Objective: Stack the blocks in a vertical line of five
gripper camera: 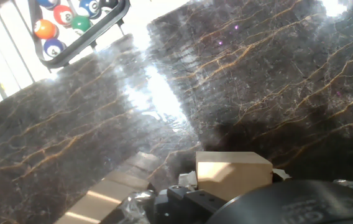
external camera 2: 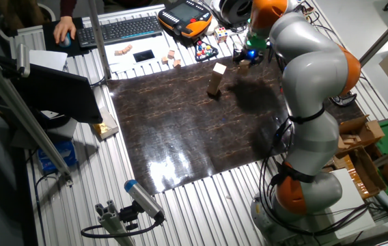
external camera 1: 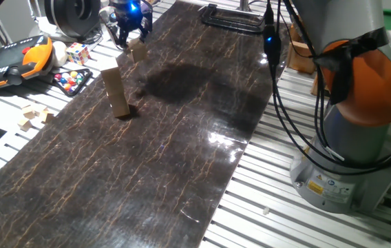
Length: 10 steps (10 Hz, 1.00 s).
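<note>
Fixed view: stack [external camera 1: 115, 91] upright, long axis vertical.

Stack of blocks [external camera 1: 115, 92] stands upright on the dark mat [external camera 1: 182, 151]. One block [external camera 1: 138, 49] is held above the mat at its 1 o'clock, farther back, in the gripper [external camera 1: 130, 31].

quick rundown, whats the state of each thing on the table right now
stack: upright on the mat, free of the gripper, block count unclear
gripper: above the mat behind the stack, shut on a block
block: held, off the stack
mat: flat, glare patches
puzzle cube: beside the mat, scrambled
loose wood bits: scattered off the mat
</note>
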Available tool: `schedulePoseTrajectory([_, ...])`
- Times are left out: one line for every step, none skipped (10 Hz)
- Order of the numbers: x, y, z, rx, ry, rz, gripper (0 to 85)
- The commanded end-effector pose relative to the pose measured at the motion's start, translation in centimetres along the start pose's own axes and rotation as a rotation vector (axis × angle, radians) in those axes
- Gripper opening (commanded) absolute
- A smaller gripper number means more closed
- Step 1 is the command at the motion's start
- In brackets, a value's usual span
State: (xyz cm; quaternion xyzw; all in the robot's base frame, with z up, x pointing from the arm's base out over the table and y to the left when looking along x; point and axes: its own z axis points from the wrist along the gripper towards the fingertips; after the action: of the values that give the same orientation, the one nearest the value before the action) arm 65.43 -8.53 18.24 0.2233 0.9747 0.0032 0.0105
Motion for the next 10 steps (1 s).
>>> schedulePoseTrajectory([0.00,-0.02,-0.01,0.008,-0.007,-0.003,1.0])
schedulePoseTrajectory([0.00,-0.02,-0.01,0.013,-0.018,-0.013,1.0])
schedulePoseTrajectory([0.00,-0.02,-0.01,0.005,-0.021,-0.020,1.0])
schedulePoseTrajectory([0.00,-0.02,-0.01,-0.005,-0.047,-0.037,1.0])
schedulePoseTrajectory([0.00,-0.02,-0.01,-0.012,-0.045,-0.032,1.0])
schedulePoseTrajectory([0.00,-0.02,-0.01,-0.005,-0.057,-0.030,1.0])
schedulePoseTrajectory([0.00,-0.02,-0.01,0.003,-0.062,-0.030,1.0])
schedulePoseTrajectory([0.00,-0.02,-0.01,0.001,-0.048,-0.033,1.0])
schedulePoseTrajectory([0.00,-0.02,-0.01,-0.001,-0.047,-0.065,1.0])
schedulePoseTrajectory([0.00,-0.02,-0.01,0.013,-0.048,-0.121,1.0])
